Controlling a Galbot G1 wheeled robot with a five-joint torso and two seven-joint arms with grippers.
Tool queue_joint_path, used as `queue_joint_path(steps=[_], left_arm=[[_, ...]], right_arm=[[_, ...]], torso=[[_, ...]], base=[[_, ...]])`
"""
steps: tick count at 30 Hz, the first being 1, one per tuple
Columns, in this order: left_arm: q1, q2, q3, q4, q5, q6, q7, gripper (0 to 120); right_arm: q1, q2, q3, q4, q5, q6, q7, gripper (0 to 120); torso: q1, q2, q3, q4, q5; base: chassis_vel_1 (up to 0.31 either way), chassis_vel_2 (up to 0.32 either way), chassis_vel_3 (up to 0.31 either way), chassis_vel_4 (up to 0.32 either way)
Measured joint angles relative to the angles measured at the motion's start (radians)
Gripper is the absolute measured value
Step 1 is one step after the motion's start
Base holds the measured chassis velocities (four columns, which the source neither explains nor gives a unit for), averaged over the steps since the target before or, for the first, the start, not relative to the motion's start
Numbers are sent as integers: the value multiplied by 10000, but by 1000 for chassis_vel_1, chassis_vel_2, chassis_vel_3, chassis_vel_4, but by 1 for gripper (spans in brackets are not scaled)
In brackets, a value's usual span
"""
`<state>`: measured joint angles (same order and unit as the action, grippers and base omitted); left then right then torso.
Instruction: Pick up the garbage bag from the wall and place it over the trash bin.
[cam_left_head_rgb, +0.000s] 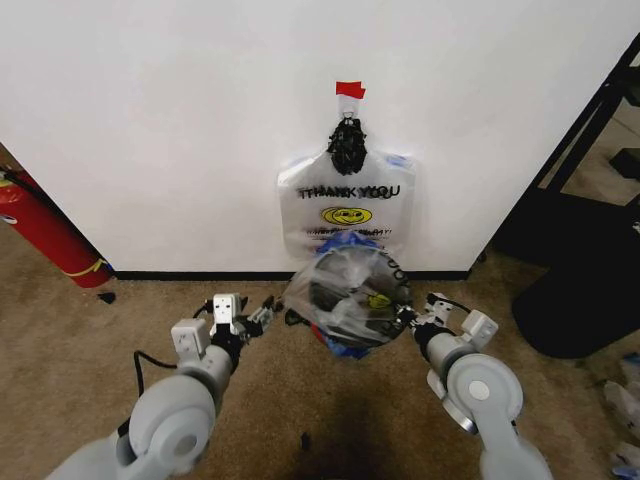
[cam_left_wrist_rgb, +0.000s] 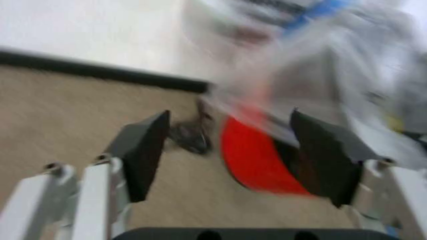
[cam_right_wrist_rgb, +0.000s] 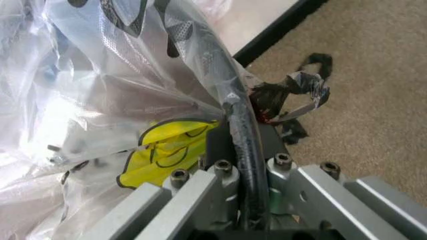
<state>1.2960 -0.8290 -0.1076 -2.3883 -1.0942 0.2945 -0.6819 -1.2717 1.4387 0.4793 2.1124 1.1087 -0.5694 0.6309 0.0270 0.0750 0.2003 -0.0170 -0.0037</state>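
Observation:
The garbage bag (cam_left_head_rgb: 352, 290) lies as crumpled clear film over the small round trash bin (cam_left_head_rgb: 330, 285), which stands on the carpet just in front of the wall (cam_left_head_rgb: 150, 120). My right gripper (cam_left_head_rgb: 408, 318) is at the bin's right side. In the right wrist view this gripper (cam_right_wrist_rgb: 240, 150) is shut on the bag's film (cam_right_wrist_rgb: 133, 90) where it wraps the black rim (cam_right_wrist_rgb: 243, 125). My left gripper (cam_left_head_rgb: 262, 320) hovers open a little left of the bin, holding nothing. Between its fingers in the left wrist view, the left gripper (cam_left_wrist_rgb: 230, 120) frames the bin's red base (cam_left_wrist_rgb: 257, 155) farther off.
More printed bags (cam_left_head_rgb: 347, 205) hang on the wall from a black knot (cam_left_head_rgb: 347, 145) under a red tape strip (cam_left_head_rgb: 350, 89), right behind the bin. A red fire extinguisher (cam_left_head_rgb: 45, 230) leans at the far left. Black furniture (cam_left_head_rgb: 590, 280) stands at the right. Open carpet lies in front.

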Motion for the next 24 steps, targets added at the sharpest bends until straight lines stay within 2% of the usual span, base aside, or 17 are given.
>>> queue_joint_path(steps=[2, 6, 12, 16, 23, 24], left_arm=[[134, -90, 58, -89, -257, -62, 90, 84], [198, -552, 322, -231, -1840, -102, 218, 96], [-267, -1038, 793, 130, -2784, -119, 601, 98], [-505, -1207, 1153, 524, -2735, -116, 1064, 94], [-649, -1413, 1357, 914, -2462, -171, 1527, 66], [-649, -1413, 1357, 914, -2462, -171, 1527, 66]], right_arm=[[-20, 60, 52, 5, 36, 8, 42, 0], [-150, 217, 170, 107, 81, 20, 89, 0], [-314, 379, 278, 258, 77, 20, 92, 0], [-344, 460, 325, 369, 65, 9, 125, 0], [-413, 529, 292, 548, -42, -70, 127, 0], [-413, 529, 292, 548, -42, -70, 127, 0]], torso=[[0, 0, 0, 0, -1], [0, 0, 0, -2, -1], [0, 0, 1, -3, -1], [0, 0, 1, -3, -1], [0, 0, 1, -2, -2], [0, 0, 1, -2, -2]], base=[[0, 0, 0, 0], [0, 0, 0, 0], [0, 0, 0, 0], [0, 0, 0, 0], [0, 0, 0, 0], [0, 0, 0, 0]])
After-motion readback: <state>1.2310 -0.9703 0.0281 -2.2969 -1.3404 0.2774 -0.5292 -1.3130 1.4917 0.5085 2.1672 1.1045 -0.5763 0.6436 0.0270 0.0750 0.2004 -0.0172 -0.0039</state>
